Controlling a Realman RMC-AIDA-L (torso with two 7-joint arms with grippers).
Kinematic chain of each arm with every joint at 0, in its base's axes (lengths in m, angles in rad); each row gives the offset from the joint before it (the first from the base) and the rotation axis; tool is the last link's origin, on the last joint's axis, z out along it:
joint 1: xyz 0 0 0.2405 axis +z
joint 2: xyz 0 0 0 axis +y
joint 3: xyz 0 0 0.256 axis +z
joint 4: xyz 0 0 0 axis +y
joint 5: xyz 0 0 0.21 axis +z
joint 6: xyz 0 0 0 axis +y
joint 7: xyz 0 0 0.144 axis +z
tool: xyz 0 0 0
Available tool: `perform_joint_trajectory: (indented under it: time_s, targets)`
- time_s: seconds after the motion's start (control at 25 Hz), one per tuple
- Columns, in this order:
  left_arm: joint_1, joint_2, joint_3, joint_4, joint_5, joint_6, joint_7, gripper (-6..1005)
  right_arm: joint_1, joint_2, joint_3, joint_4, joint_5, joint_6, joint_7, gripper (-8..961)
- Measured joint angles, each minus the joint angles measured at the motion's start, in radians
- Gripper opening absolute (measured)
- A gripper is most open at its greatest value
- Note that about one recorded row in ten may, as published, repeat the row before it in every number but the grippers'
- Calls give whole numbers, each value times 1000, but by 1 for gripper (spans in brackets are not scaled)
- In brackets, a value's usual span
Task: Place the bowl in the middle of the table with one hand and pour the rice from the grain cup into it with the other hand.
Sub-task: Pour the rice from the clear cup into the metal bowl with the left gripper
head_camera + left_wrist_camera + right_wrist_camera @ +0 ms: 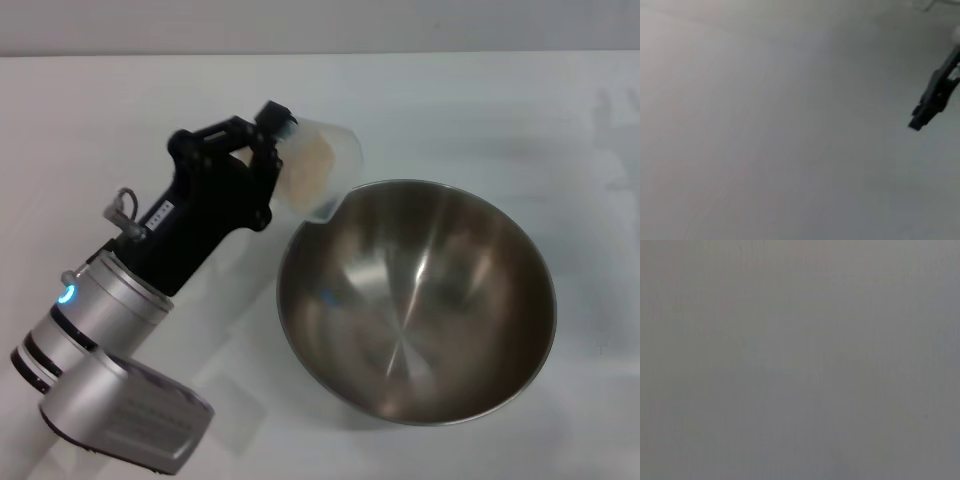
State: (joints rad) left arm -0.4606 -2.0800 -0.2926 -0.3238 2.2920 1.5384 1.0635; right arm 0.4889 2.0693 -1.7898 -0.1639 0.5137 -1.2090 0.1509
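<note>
White table (520, 110): left end effector (278, 140) tips grain cup (322, 165) over bowl (420, 300).

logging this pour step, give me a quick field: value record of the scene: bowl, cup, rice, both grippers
bowl: steel bowl upright on the white table, inside empty
grain cup: clear cup held tilted at the bowl's far-left rim
rice: rice still inside the cup, none in the bowl
left gripper: left gripper shut on the grain cup, beside the bowl
right gripper: in view at the right edge of the left wrist picture
pour: not yet begun
</note>
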Motion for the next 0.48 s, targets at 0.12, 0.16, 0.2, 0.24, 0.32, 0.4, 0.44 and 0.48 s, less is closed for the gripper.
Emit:
perform_joint_trajectory:
  time_s: [0.12,0.16,0.2,0.24,0.32,0.4,0.44,0.48]
  targets:
    - [-1,0,-1,5,34,-4,35,30,3,0,0,0,-2,4,-2,359]
    - [-1,0,-1,7,41,-4,44,30,6,-1,0,0,-3,7,-4,359]
    - [-2,0,-1,8,45,-4,52,30,6,-1,0,0,-3,7,-4,359]
    - [-3,0,0,9,51,-5,69,30,8,-1,0,0,-4,7,-8,359]
    - [-3,0,2,10,61,-6,94,30,10,-1,0,-3,-4,7,-19,358]
    - [-4,0,2,12,80,-12,121,30,13,-2,0,-7,-4,5,-26,358]
    - [-6,0,1,15,89,-17,135,30,14,-2,0,-9,-4,3,-27,358]
    - [-8,0,0,17,95,-22,150,30,17,-2,0,-11,-4,-1,-27,358]
